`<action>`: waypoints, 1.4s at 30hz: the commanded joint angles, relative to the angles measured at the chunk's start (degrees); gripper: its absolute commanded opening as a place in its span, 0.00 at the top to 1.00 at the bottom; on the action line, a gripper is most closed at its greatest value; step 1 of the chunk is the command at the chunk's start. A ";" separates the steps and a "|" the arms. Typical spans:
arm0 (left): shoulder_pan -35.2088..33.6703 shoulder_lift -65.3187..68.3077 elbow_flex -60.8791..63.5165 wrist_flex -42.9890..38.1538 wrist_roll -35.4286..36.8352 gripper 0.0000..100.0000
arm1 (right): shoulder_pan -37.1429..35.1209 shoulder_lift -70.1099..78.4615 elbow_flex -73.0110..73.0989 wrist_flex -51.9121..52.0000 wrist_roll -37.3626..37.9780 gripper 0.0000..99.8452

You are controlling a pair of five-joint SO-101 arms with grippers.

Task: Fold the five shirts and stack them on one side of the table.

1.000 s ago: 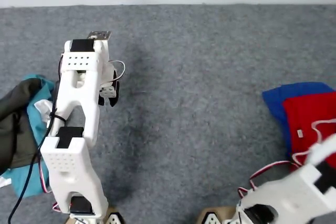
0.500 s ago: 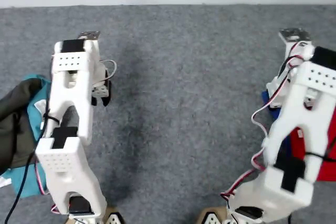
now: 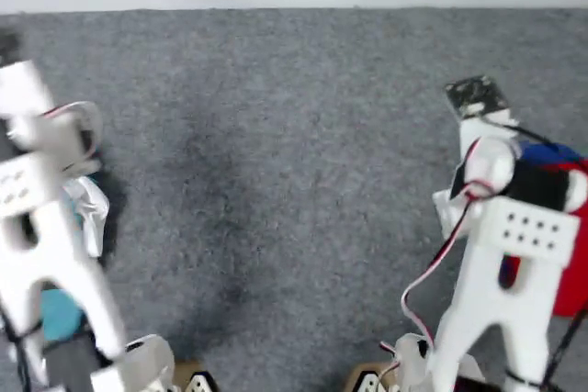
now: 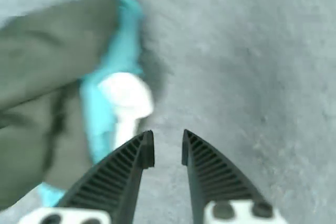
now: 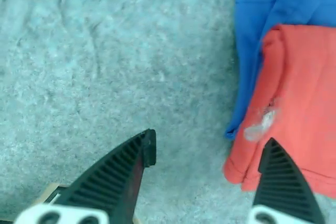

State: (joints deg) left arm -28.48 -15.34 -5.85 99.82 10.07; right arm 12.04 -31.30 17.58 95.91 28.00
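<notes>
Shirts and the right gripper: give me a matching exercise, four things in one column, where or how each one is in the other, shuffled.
1. red shirt
2. blue shirt
3. dark grey shirt
4. right gripper

a. bottom of the folded pile
b. lies over the turquoise shirt
c. open wide above the grey table
d. top of the folded pile

Pairs: 1-d, 2-a, 3-b, 4-c.
</notes>
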 commanded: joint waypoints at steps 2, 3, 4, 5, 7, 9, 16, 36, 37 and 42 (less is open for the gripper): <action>-16.79 -9.23 4.44 0.79 0.00 0.89 | -2.15 -6.99 6.86 -3.47 0.44 0.69; -20.40 -10.02 6.64 0.79 -1.05 0.88 | -2.33 -7.96 7.47 -4.09 0.44 0.69; -23.47 -10.46 9.10 0.79 -2.81 0.86 | -2.33 -8.66 7.82 -4.62 0.44 0.69; -26.20 -10.55 11.56 0.62 -4.84 0.84 | -2.33 -9.19 8.00 -5.05 0.44 0.69; -30.15 -9.49 16.31 0.00 -8.62 0.80 | -2.77 -9.54 8.09 -5.49 0.44 0.69; -32.88 -7.38 20.00 -2.64 -11.96 0.79 | -3.91 -9.54 8.09 -5.67 0.44 0.69; -40.35 0.79 21.23 -15.56 -13.45 0.79 | -6.99 -9.54 8.09 -5.85 0.79 0.69; -20.40 11.87 16.48 -34.99 -13.45 0.99 | -9.10 -9.54 8.18 -5.76 0.53 0.69; -18.81 9.67 14.81 -33.14 -13.45 0.99 | -9.10 -9.54 8.18 -5.76 0.53 0.69; -4.13 -2.81 6.20 -22.95 -13.45 0.99 | -9.10 -9.54 8.18 -5.76 0.44 0.69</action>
State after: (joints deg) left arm -42.37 -9.27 6.37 72.13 -2.77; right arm 3.52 -39.65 25.93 90.90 28.26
